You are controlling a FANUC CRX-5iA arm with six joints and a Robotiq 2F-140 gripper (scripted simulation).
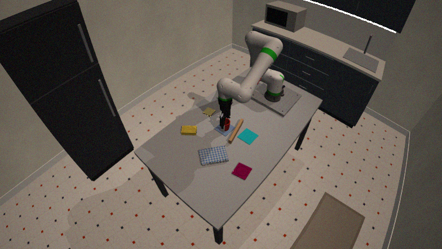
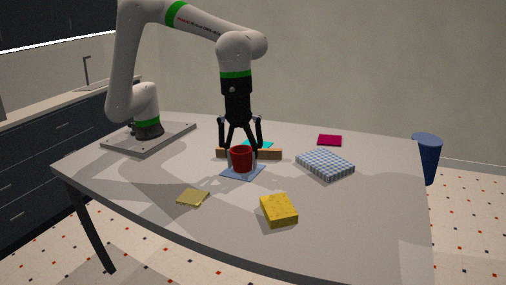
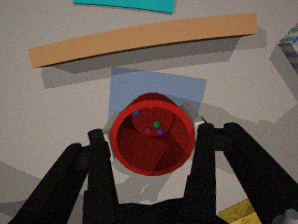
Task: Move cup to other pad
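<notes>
A red cup (image 1: 227, 124) (image 2: 241, 160) (image 3: 152, 152) stands upright on the pale blue pad (image 1: 223, 131) (image 2: 244, 176) (image 3: 136, 84). Small coloured marbles (image 3: 157, 125) lie inside it. My gripper (image 1: 224, 123) (image 2: 241, 155) (image 3: 152, 117) comes straight down over the cup, with one finger pressed against each side of it. It is shut on the cup. A wooden rail (image 1: 235, 130) (image 2: 271, 153) (image 3: 143, 38) lies just beyond the blue pad. The teal pad (image 1: 247, 136) (image 2: 264, 144) lies on the far side of the rail.
A yellow sponge (image 1: 188, 129) (image 2: 278, 210), a thin tan square (image 1: 209, 111) (image 2: 192, 196), a blue checked box (image 1: 212, 155) (image 2: 324, 164) and a magenta square (image 1: 241, 170) (image 2: 329, 139) lie on the table. A dark blue bin stands on the floor beyond the table's right edge.
</notes>
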